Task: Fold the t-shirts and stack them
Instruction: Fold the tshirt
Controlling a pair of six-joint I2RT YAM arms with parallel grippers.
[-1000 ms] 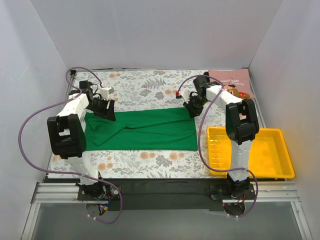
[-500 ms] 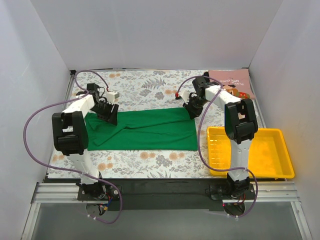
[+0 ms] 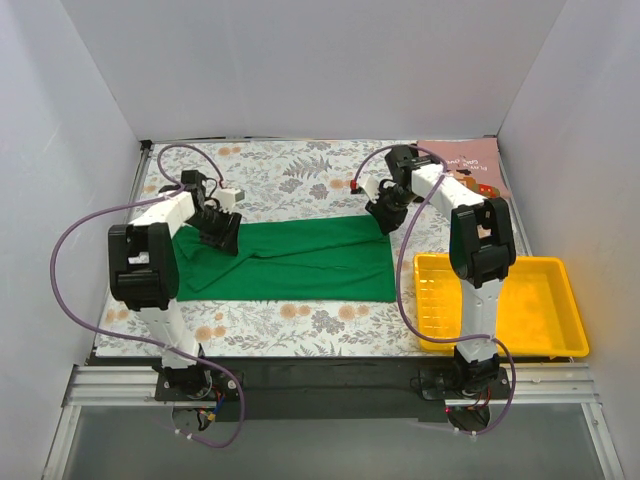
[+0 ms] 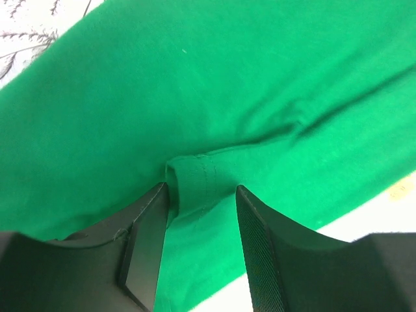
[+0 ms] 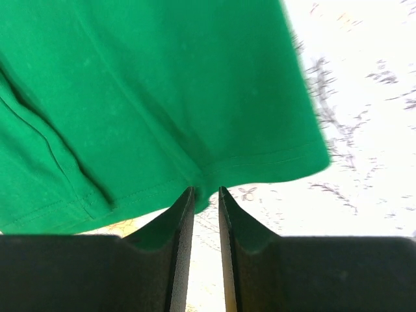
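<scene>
Fabric lies flat on the desk (image 3: 280,180): the green t-shirt (image 3: 290,262), long axis 9 to 3 o'clock. The left end effector (image 3: 222,232), half-wide, straddles a puckered fold at its 10 o'clock edge. The right end effector (image 3: 385,218), narrowly parted, meets the hem at 1 o'clock.

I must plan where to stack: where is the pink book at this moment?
In the top view, the pink book lies flat at the table's far right corner, behind the yellow tray and to the right of the green t-shirt.
</scene>
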